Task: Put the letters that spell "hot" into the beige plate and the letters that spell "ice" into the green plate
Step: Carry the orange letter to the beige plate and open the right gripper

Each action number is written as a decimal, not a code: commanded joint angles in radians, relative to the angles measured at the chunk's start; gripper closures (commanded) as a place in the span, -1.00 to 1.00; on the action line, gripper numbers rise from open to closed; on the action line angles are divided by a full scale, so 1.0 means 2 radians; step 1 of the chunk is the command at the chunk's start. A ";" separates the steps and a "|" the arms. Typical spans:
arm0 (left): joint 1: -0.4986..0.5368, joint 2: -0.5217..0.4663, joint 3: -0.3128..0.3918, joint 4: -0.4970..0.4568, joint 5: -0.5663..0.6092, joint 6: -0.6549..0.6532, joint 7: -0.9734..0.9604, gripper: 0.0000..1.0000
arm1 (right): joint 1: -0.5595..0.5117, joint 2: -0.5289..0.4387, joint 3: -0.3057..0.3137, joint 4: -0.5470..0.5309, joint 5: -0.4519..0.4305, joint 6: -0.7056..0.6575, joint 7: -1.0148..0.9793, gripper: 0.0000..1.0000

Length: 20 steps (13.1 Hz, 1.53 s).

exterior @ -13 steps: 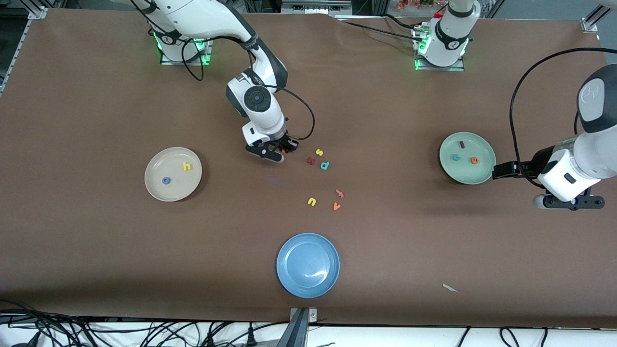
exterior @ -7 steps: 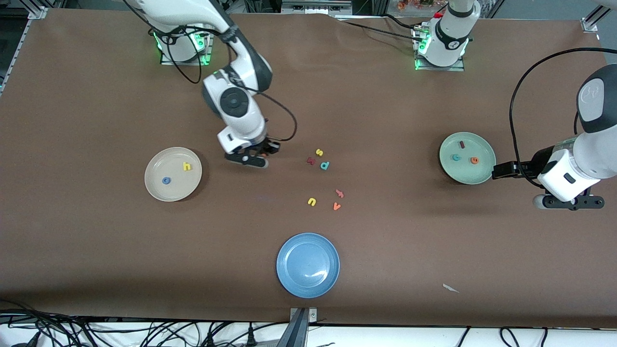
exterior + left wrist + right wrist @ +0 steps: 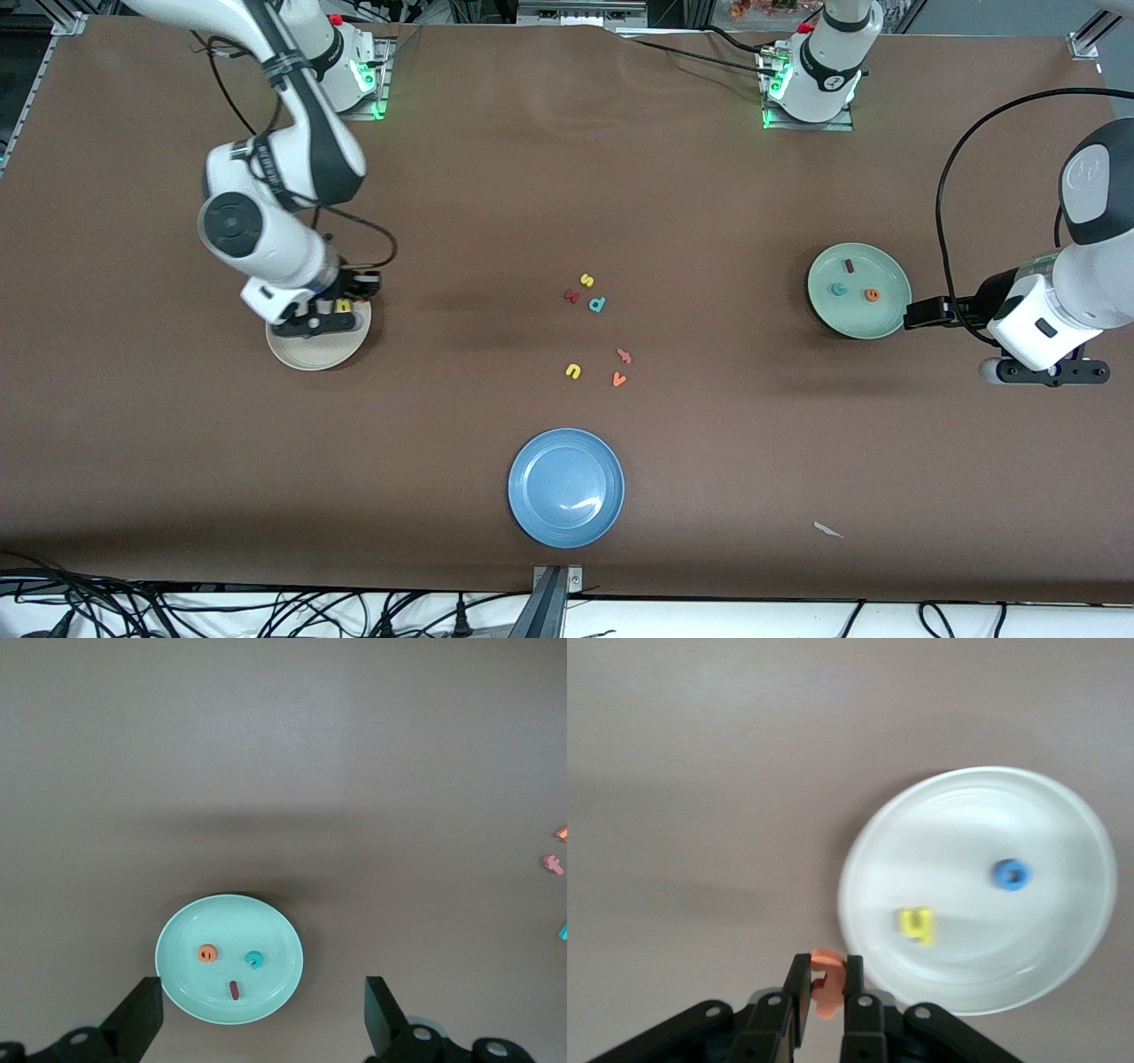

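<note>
Right wrist view, orange "t" (image 3: 826, 981) pinched at beige plate (image 3: 1063, 979) rim

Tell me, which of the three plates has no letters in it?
The blue plate, nearest the front camera. The beige plate holds a yellow "h" and a blue "o"; the green plate holds three letters.

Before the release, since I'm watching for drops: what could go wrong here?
The right pincer pinches the small orange toy "t" by its lower part, at the round cream-beige plate's rim rather than its middle; released now, it could bounce off the rim onto the table. Dropped farther in, it might knock the yellow "h". The left pincer waits open by the pale green plate.
</note>
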 commanded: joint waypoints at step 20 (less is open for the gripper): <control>0.001 0.000 0.004 -0.005 -0.005 0.008 0.011 -0.99 | -0.003 -0.064 -0.029 0.083 0.004 -0.144 -0.011 -1.00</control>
